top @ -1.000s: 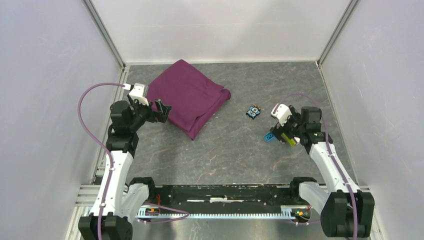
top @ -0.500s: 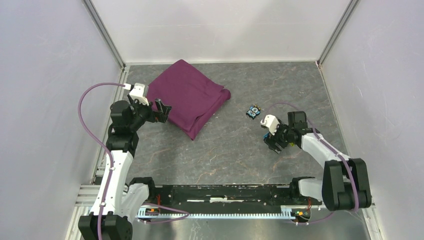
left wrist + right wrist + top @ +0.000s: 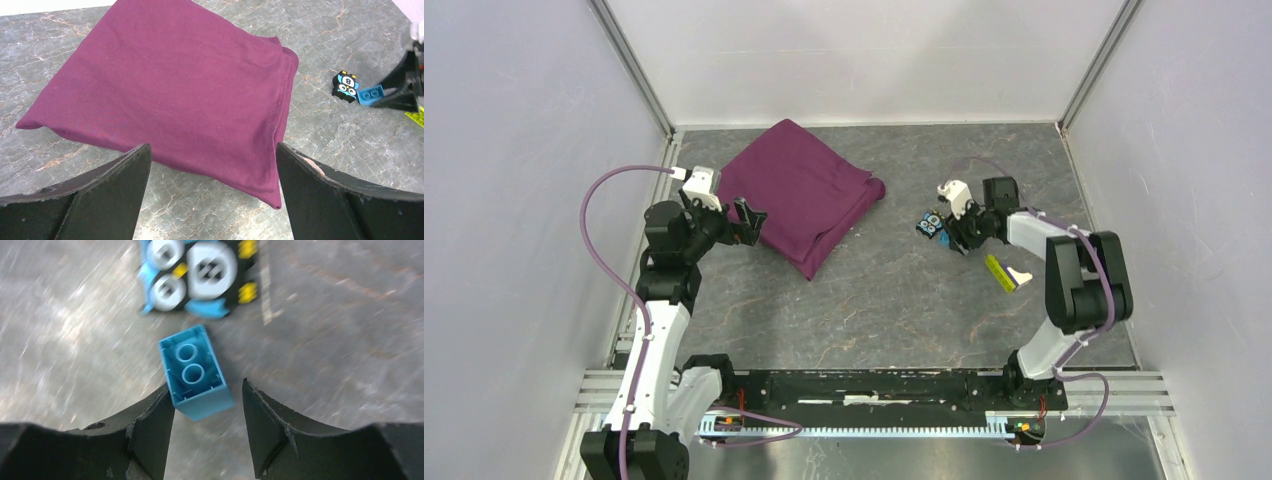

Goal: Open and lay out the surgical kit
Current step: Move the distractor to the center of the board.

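**Item: surgical kit, folded shut, far-left table**

Large plum-purple cloth (image 3: 799, 195): folded into a thick, roughly square bundle, set cornerwise on the grey marbled tabletop (image 3: 884, 300) in its far-left part. The surface is smooth and slightly domed. Layered hems run down the edge facing the table's centre.

Left arm: upper link upright, forearm reaching level toward the cloth's near-left edge. Left gripper (image 3: 744, 222): fingers spread wide, holding nothing. In its wrist view the two black fingers (image 3: 105, 182) frame the cloth's near edge without touching it.

Right arm: stretched far forward, wrist bent inward toward the table's centre, tool low over the surface. Right gripper (image 3: 944, 232): jaws partly closed, not clamped. A small blue two-stud block (image 3: 196, 372) lies with its near end between the fingertips (image 3: 152, 420), close against one and a gap showing to the other. A black-and-blue printed block (image 3: 200, 265) lies just beyond it. A yellow-green block (image 3: 999, 272) lies apart, beside the forearm.
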`<action>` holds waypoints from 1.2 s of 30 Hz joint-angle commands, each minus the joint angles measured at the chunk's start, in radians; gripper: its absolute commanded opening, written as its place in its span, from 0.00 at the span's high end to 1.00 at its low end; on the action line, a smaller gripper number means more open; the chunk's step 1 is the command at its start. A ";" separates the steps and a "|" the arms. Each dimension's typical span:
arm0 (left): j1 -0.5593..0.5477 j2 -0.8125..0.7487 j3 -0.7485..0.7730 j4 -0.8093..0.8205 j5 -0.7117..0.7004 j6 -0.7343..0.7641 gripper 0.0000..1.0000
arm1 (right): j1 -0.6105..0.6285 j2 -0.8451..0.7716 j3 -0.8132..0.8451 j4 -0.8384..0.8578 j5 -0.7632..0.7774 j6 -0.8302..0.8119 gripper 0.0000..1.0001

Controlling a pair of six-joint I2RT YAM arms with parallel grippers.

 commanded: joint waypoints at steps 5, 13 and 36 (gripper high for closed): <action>0.004 -0.004 0.022 0.028 0.015 0.032 0.00 | 0.004 0.249 0.373 0.184 0.166 0.270 0.39; 0.003 -0.009 0.019 0.028 0.007 0.033 0.00 | 0.006 0.255 0.462 0.163 0.224 0.250 0.31; 0.005 0.006 0.016 0.033 0.004 0.032 0.00 | 0.108 0.190 0.245 0.019 0.046 0.109 0.02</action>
